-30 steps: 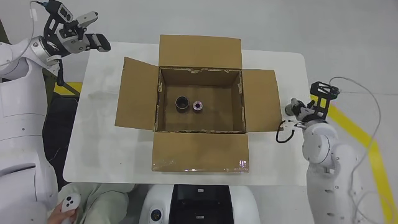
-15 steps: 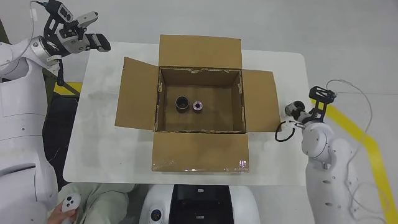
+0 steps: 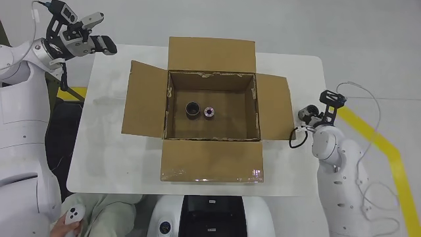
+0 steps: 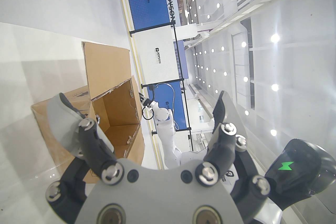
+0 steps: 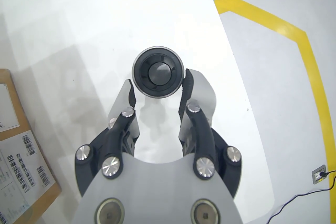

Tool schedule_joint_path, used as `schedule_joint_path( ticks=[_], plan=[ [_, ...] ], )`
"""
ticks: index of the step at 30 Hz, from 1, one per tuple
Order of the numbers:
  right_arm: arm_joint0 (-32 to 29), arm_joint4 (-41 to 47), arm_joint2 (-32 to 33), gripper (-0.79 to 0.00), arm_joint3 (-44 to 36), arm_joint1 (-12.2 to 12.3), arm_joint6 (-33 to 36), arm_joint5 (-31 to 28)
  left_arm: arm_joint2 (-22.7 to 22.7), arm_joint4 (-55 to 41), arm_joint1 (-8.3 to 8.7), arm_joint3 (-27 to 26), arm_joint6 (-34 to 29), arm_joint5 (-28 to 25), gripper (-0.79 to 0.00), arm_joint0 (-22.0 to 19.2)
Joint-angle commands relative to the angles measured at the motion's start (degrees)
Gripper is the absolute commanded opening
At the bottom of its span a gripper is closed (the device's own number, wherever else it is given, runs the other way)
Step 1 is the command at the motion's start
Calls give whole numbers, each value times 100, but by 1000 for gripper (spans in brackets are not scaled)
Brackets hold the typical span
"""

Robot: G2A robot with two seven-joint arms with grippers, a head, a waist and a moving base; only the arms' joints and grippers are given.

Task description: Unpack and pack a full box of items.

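A big industrial hall: high ceiling with rows of round lamps, blue partition panels, yellow floor tape at the desk's 3 o'clock.

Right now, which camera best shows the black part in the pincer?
Right wrist view: the part faces the lens, gripped by the right pincer. The top view shows it as a speck; the left wrist view, too far to tell.
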Motion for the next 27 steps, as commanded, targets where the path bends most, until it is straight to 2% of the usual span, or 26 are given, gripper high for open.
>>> schedule_joint_path(
  ticks=[1,6,8,9,13,17,20,22,23,27],
  plan=[
    [20,-120,-46,-191,63,0,-43,90,0,0,0,0,0,0,0,0],
    [85,-170,-121,-169,191,-9,-161,245,0,0,0,0,0,0,0,0],
    [134,-161,-157,-95,257,-14,-213,279,0,0,0,0,0,0,0,0],
    [166,-159,-180,-86,297,-17,-234,293,0,0,0,0,0,0,0,0],
    [298,-177,-284,-89,479,-31,-333,366,0,0,0,0,0,0,0,0],
    [421,-192,-357,-126,671,-40,-404,413,0,0,0,0,0,0,0,0],
    [482,-206,-365,-182,781,-41,-434,456,0,0,0,0,0,0,0,0],
    [503,-244,-380,-280,812,-41,-446,469,0,0,0,0,0,0,0,0],
    [507,-247,-383,-372,822,-41,-449,474,0,0,0,0,0,0,0,0],
    [514,-265,-386,-542,841,-39,-469,499,0,0,0,0,0,0,0,0]
  ],
)
